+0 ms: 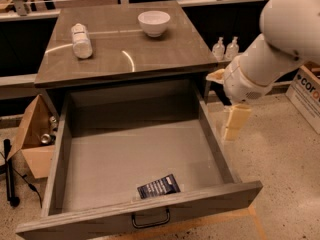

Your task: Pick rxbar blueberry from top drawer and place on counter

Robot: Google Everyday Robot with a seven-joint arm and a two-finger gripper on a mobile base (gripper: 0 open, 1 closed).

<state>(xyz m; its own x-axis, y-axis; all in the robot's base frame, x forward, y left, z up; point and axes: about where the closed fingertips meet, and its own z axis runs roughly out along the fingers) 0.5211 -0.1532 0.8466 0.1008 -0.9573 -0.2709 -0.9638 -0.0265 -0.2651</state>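
Top drawer [130, 154] is pulled fully out, so the whole inside can be seen from above. The rxbar blueberry [159, 186] is found lying flat on the drawer floor, tucked right up against the front panel, a bit right of the dark pull handle [150, 218] and slightly skewed. Nothing else is seen in there, so a reach from above shouldn't be blocked. That said, little room is probably left on the bar's front side, given how close the panel is.

The end effector [235, 123] is hung outside the drawer, just beside its right wall and pointed down at the speckled floor. It's wide open, and nothing is seen held in it. It's well apart from the bar, so the pick is judged not yet started.

On the tabletop [125, 59] a white bottle [81, 40] is laid on its side at the left and a white bowl [154, 23] is set toward the back. The bare front stretch is probably where the bar could be put
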